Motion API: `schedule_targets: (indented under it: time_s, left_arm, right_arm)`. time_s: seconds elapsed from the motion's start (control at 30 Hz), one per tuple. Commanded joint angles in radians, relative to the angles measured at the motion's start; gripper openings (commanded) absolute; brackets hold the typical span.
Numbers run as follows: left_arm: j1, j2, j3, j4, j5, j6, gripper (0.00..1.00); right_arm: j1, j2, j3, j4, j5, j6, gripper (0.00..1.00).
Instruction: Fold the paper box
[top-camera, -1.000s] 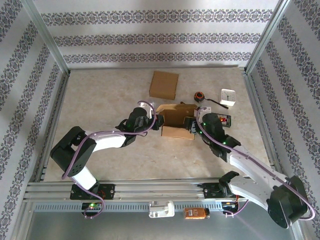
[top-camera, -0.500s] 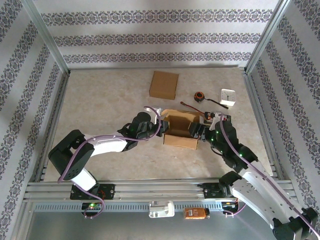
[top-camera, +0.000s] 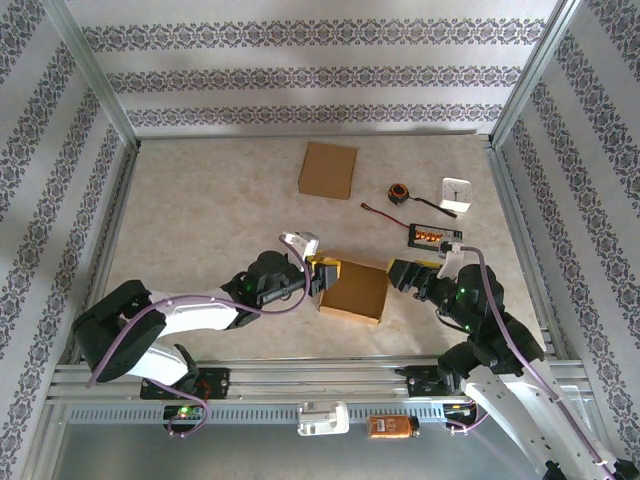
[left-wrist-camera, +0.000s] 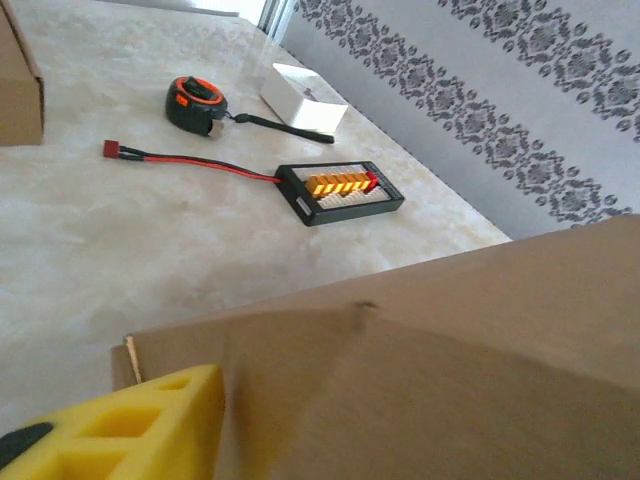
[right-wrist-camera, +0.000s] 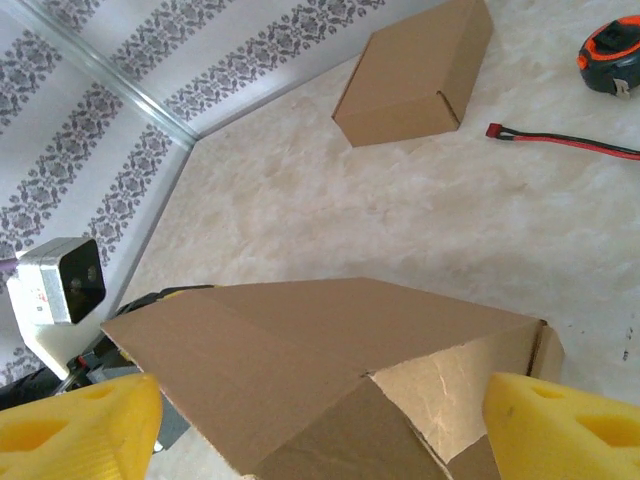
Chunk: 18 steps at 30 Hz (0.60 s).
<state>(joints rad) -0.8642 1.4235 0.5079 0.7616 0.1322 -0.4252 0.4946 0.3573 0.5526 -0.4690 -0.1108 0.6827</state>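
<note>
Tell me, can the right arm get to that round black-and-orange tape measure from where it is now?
Probably yes. The round black-and-orange tape measure lies in the open beyond the right gripper. Only the flat black board and its thin red cable lie nearby, low enough to pass over.

No lettering reads anywhere; the white clock's (top-camera: 456, 192) face seems too small.

In the left wrist view, the paper box (left-wrist-camera: 430, 370) runs off the right and bottom edges, and the corner cuts off the yellow pad (left-wrist-camera: 140, 425); you cannot judge how wide the left gripper (top-camera: 316, 278) stands. From above, the clock (top-camera: 456, 193) face is too small to read.
</note>
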Motion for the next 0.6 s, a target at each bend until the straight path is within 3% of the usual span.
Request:
schedule_targets:
  time_s: [0.0,0.27,0.43,0.57]
  left_arm:
    - [-0.046,-0.029,-0.023,0.074,-0.038,0.048,0.54]
    - [-0.154,-0.122,-0.081,0.073,-0.118,0.085,0.67]
    - [-0.211,-0.280,-0.090,-0.055,-0.184,0.169,0.72]
    - [-0.220,-0.458,-0.067,-0.259,-0.240,0.169,0.76]
  right_arm:
    - [-0.005,-0.002,0.053,-0.038,-0.046,-0.027,0.84]
    - [-0.010,0.050,0.168,-0.093,-0.018,-0.005,0.86]
    - [-0.040,0.166,0.285,-0.185,0.050,0.062,0.86]
    - [-0.115,0.279,0.362,-0.258,-0.035,0.087,0.84]
